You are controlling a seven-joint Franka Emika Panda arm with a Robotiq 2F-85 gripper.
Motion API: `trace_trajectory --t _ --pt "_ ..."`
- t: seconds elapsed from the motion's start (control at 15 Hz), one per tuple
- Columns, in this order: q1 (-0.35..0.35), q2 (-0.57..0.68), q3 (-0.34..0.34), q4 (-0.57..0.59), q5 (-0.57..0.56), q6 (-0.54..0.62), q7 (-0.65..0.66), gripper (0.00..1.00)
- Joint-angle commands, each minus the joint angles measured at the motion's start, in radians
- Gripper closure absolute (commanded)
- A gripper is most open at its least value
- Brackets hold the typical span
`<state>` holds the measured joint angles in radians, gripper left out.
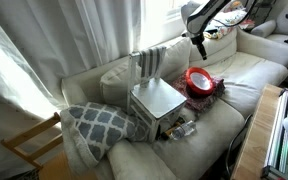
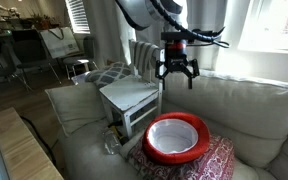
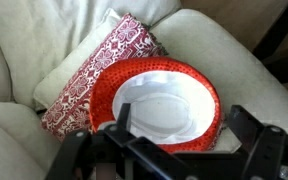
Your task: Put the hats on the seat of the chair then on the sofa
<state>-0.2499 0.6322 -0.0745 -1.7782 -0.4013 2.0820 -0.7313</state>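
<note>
Black robot gripper (image 2: 176,76) hovers, jaws wide, empty, over bright red round brimmed hat (image 3: 164,105), upturned on pink-red patterned cloth (image 3: 92,72) on cream upholstered sofa (image 2: 249,110); pale grey slat-backed chair (image 2: 129,97) beside.

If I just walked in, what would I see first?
The bright red hat, its white inside showing, lying on a red patterned cloth on the cream sofa. Next to it a small pale chair stands on the sofa cushions. Above the hat hangs the robot's open end effector, holding nothing.
</note>
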Motion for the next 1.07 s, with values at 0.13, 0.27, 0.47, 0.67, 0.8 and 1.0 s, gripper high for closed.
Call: trace_trajectory --t 0.13,0.27,0.47,0.67,0.8,1.0 --pt "-0.071 -0.156 0.011 -0.002 0.218 -0.120 -0.067 0.00" --pt "-0.070 -0.204 0.003 -0.008 0.256 -0.115 -0.058 0.00" --pt "-0.055 -0.275 -0.009 -0.029 0.270 -0.089 -0.036 0.00" --pt "-0.036 -0.337 -0.018 -0.050 0.251 -0.068 -0.007 0.00" --pt "-0.024 -0.371 -0.022 -0.059 0.241 -0.066 0.018 0.00" --pt "-0.027 -0.329 -0.021 0.006 0.251 -0.104 -0.014 0.00"
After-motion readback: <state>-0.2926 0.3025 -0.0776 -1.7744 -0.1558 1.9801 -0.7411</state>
